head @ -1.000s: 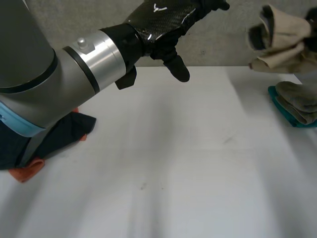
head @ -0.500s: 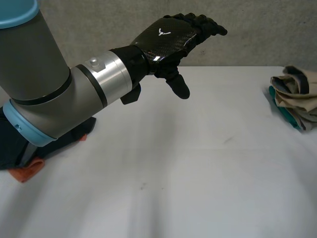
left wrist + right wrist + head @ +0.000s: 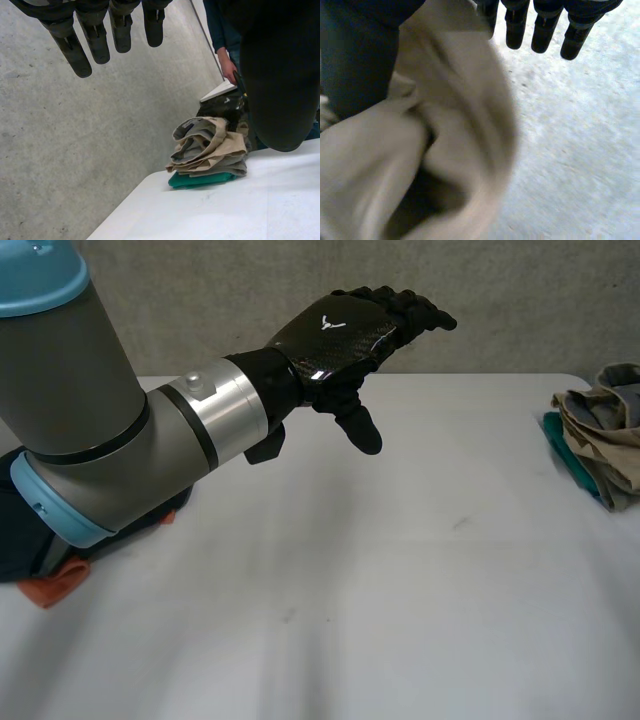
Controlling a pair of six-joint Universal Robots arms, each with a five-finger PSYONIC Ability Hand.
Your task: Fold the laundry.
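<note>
Well apart from the crumpled beige cloth stack (image 3: 598,430) on the white surface (image 3: 400,580), left hand (image 3: 340,335) hovered, fingers relaxed and empty; right hand (image 3: 543,27), fingers straight, hung close over it.

Beige garment (image 3: 600,430), held aloft a second ago, now lies crumpled atop the stack (image 3: 572,462) at the bench's (image 3: 400,590) right edge.

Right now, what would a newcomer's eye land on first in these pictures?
First, the open left hand, which hovers above the white table on its big grey arm. Next, the crumpled beige garment on top of a folded teal cloth at the table's right edge. Dark blue and orange clothes lie under the left arm.
</note>
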